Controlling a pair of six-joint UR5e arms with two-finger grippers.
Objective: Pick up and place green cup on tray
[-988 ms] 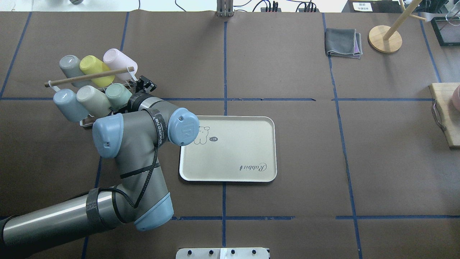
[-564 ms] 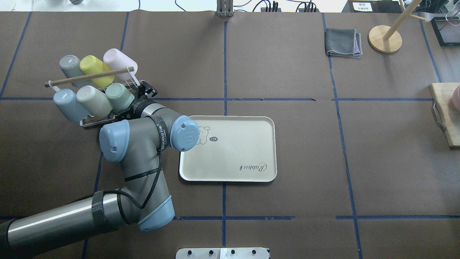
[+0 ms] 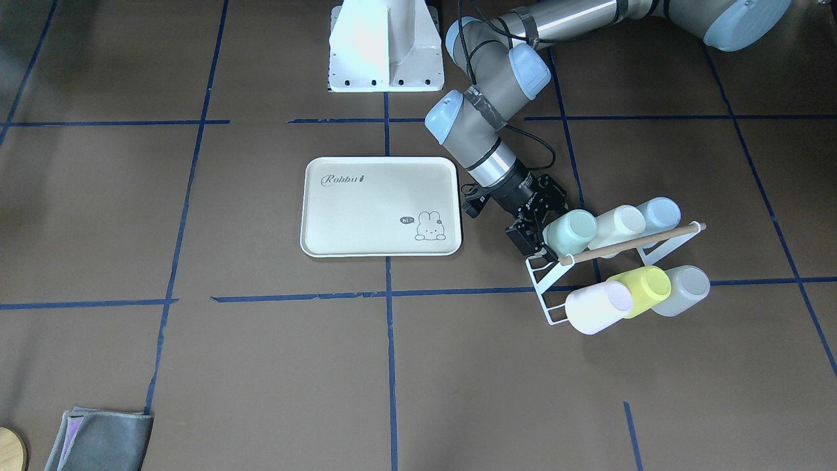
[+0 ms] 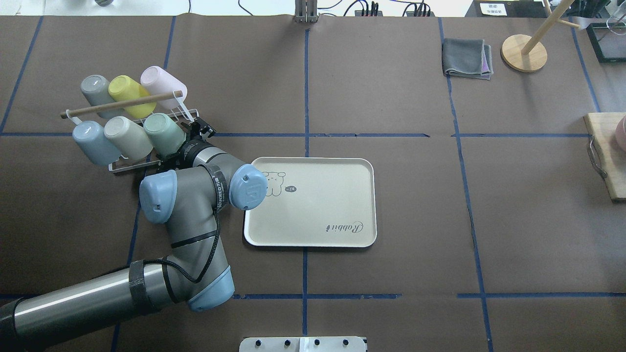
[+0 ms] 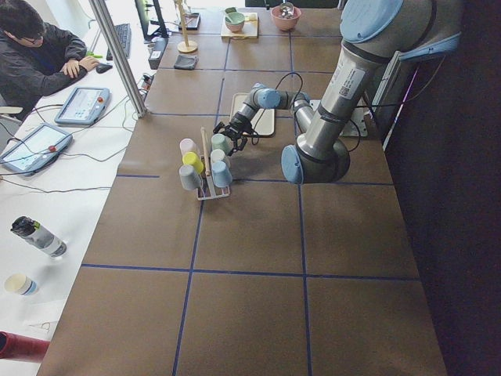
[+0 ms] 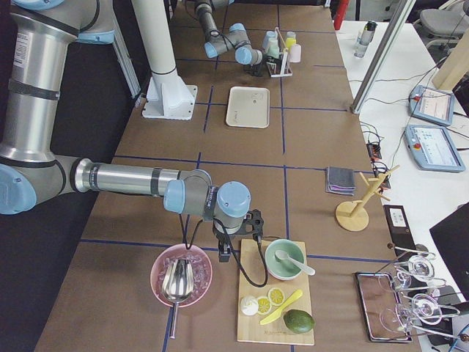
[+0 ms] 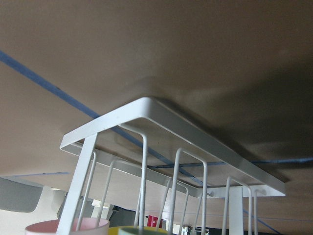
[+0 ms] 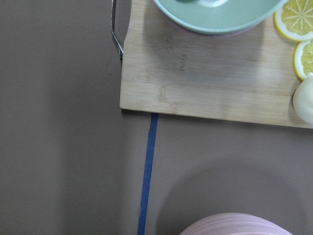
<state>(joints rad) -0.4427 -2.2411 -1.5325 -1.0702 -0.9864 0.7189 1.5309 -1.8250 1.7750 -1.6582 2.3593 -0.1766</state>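
Looking along the table (image 4: pixel 391 274) from its right end, the nearest thing is my right arm (image 6: pixel 132 180). It is stretched low, with its tool end between a pink bowl (image 6: pixel 181 275) and a cutting board (image 8: pixel 205 78). The right fingers (image 6: pixel 221 240) are apart.

Further along lie a folded grey cloth (image 4: pixel 464 57) and a wooden stand (image 4: pixel 524 53), both toward the side away from the robot. Past those, mid-table, the tray (image 4: pixel 342 195) lies flat.

Beyond it, my left arm (image 4: pixel 186 210) passes over the tray's corner and points at the rack (image 7: pixel 195 131). The left fingers (image 3: pixel 522 237) are apart, one on each side of the mouth end of the green cup (image 3: pixel 570 232). I cannot tell whether they touch it.

The green cup sits tilted on the rack, off the tray. It is the end cup of the row on the robot's side and the one closest to the tray. Next in that row are a pale cup (image 4: pixel 126 134) and a blue cup (image 4: pixel 93 142). A wooden rod (image 4: pixel 122 103) runs across the top of the rack. Behind the rod are a pink cup (image 4: pixel 159 83), a yellow cup (image 4: pixel 128 92) and a grey cup (image 4: pixel 97 93).
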